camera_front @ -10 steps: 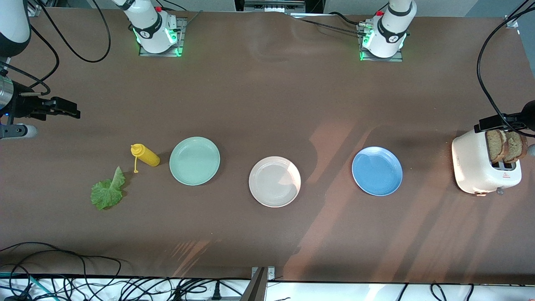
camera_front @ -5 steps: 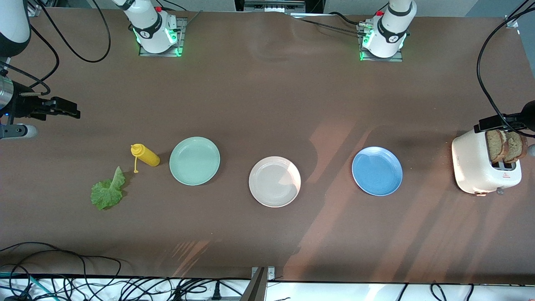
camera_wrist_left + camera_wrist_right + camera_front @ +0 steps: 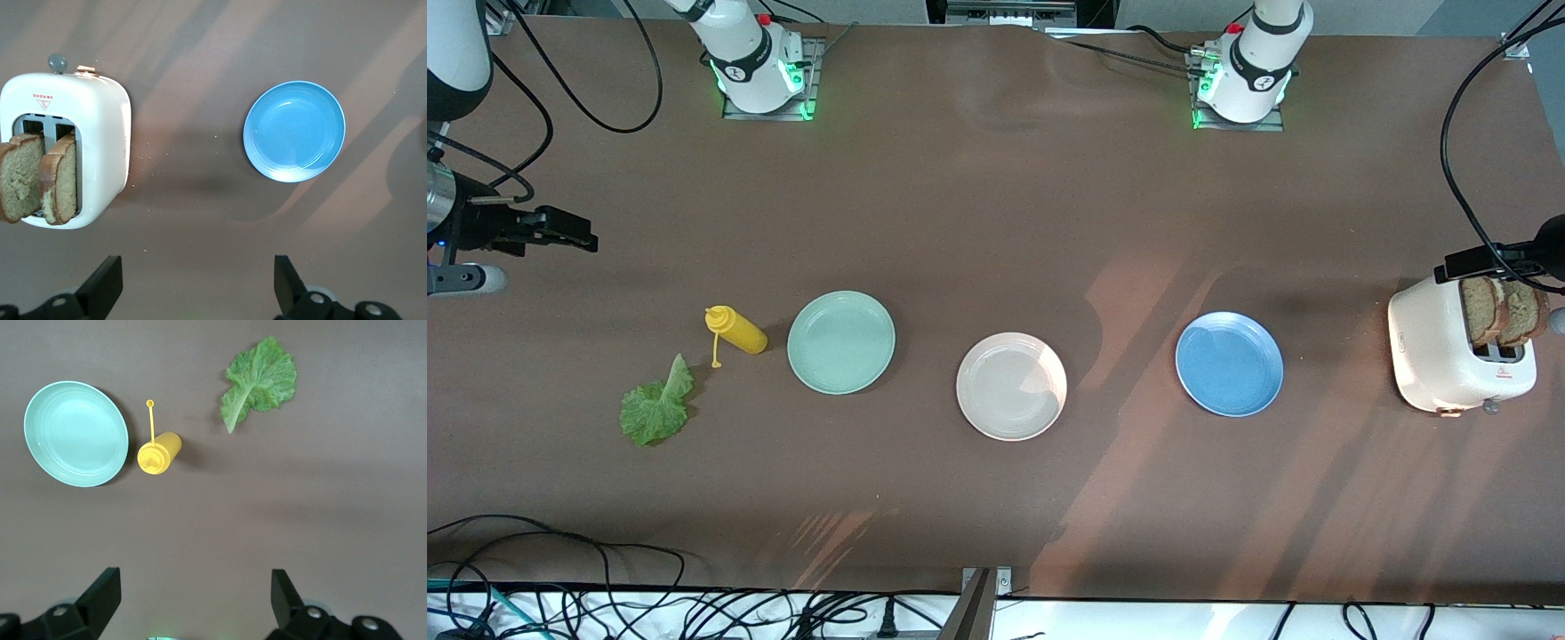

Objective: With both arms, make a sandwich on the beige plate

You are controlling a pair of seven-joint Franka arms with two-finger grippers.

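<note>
Beige plate (image 3: 1011,386) shows only from the front, neither wrist view.

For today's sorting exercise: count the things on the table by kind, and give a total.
Plates: 3 (mint-green plate, beige plate, blue plate)
Toast slices: 2
Toaster: 1
Lettuce leaf: 1
Yellow squeeze bottle: 1
Total: 8

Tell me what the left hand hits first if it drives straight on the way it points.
Probably bare table. The open left hand looks straight down on brown surface between the toaster and the blue plate, touching neither. Depth is unclear, so treat this as likely.
</note>
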